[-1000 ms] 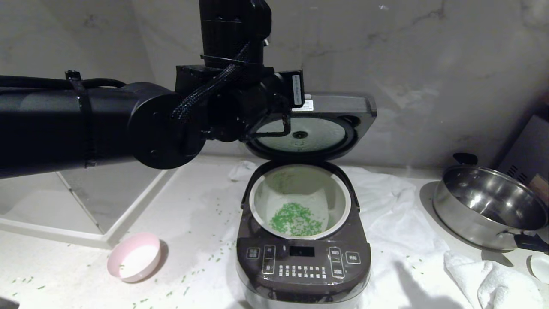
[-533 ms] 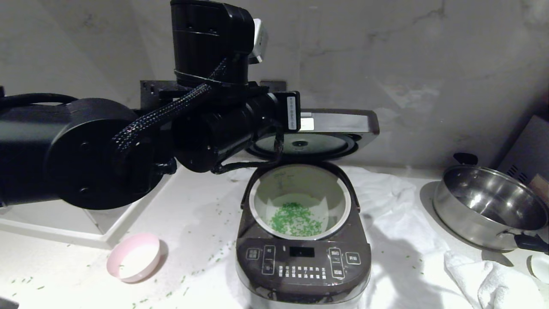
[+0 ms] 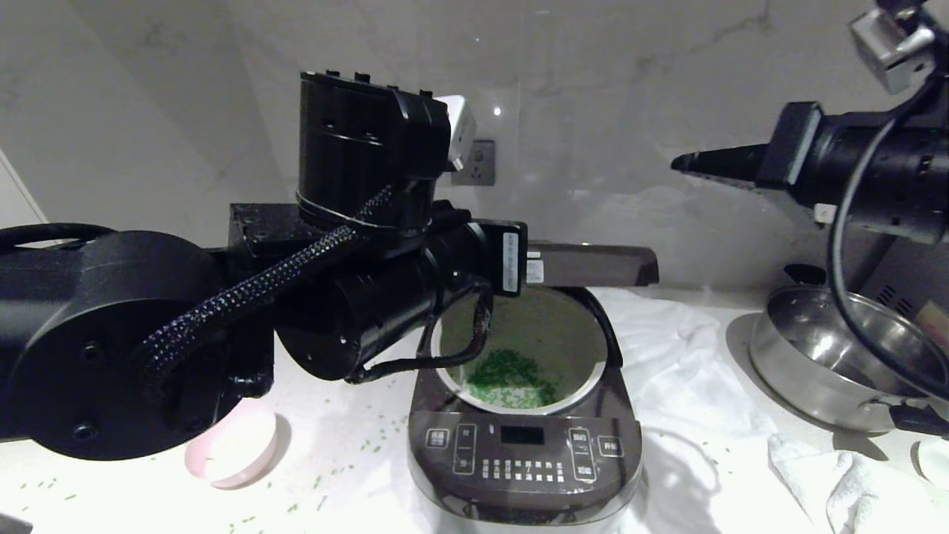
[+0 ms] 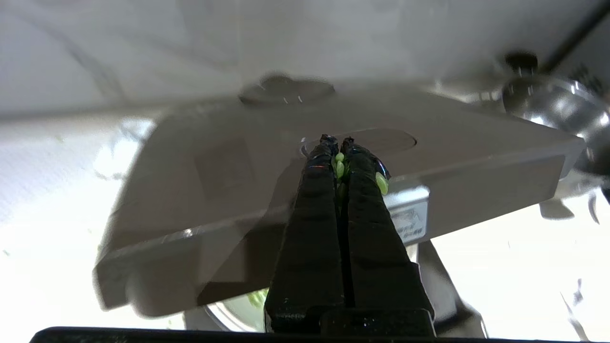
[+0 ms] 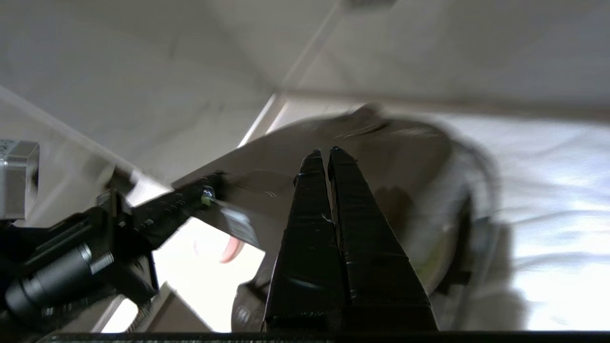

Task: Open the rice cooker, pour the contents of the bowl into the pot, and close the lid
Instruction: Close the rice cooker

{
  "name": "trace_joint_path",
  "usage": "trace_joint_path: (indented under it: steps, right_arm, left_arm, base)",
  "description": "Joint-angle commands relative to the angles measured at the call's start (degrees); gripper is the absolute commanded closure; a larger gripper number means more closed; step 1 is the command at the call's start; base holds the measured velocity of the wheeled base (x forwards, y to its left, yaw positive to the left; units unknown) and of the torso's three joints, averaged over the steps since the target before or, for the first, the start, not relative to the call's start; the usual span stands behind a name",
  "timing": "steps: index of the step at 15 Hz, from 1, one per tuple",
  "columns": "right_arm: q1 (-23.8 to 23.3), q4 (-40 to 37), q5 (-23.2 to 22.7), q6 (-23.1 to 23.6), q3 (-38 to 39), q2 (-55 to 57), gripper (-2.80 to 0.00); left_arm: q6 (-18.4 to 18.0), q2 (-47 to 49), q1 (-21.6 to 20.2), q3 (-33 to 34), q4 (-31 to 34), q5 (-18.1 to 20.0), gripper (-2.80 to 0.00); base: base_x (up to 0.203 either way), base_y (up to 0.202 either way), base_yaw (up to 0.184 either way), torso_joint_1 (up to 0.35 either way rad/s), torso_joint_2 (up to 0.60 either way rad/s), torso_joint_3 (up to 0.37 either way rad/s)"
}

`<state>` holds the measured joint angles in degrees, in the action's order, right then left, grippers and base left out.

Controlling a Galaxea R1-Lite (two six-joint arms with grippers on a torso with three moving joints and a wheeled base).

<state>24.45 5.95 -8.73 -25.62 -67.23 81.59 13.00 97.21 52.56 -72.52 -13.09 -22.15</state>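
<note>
Rice cooker (image 3: 524, 445) on table, lid (image 4: 333, 157) half lowered, tilted up over pot (image 3: 578, 348); green contents (image 3: 511, 378) inside pot. Left end effector (image 4: 337, 141) fingers pressed together, tips on lid top, a few green bits caught between them. Right end effector (image 5: 324, 151) also closed, empty, raised above steel pan (image 3: 838, 356). Pink bowl (image 3: 233, 449) left of cooker.

Button panel on the rice cooker (image 3: 524, 452): white labels are seen, too small to be read.
Display on that panel: dark, no digits shown.
Sticker on the lid (image 3: 593, 265): print not legible.
Left arm label: not legible.
</note>
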Motion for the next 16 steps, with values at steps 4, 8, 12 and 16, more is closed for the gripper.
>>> trace_joint_path:
  steps: [4,8,12,16]
  right_arm:
    - [4.7,2.9,-0.3,-5.0,2.1,9.7,0.0]
    - [6.5,8.6,-0.2,-6.8,10.1,9.9,0.0]
    - [7.4,13.1,-0.4,-11.9,16.8,8.2,0.0]
    - [7.7,16.8,-0.4,-13.2,20.9,8.2,0.0]
  left_arm:
    - [1.6,0.2,1.0,5.8,-0.2,-0.2,0.0]
    - [3.4,-1.9,1.0,9.9,-0.2,-0.2,0.0]
    - [7.1,-2.4,0.7,13.4,-0.2,-0.1,0.0]
    - [10.4,-2.0,0.6,17.5,-0.2,-0.1,0.0]
  base:
    - [0.0,0.0,0.0,0.0,0.0,0.0]
    - [0.0,0.0,0.0,0.0,0.0,0.0]
    - [0.0,0.0,0.0,0.0,0.0,0.0]
    - [0.0,0.0,0.0,0.0,0.0,0.0]
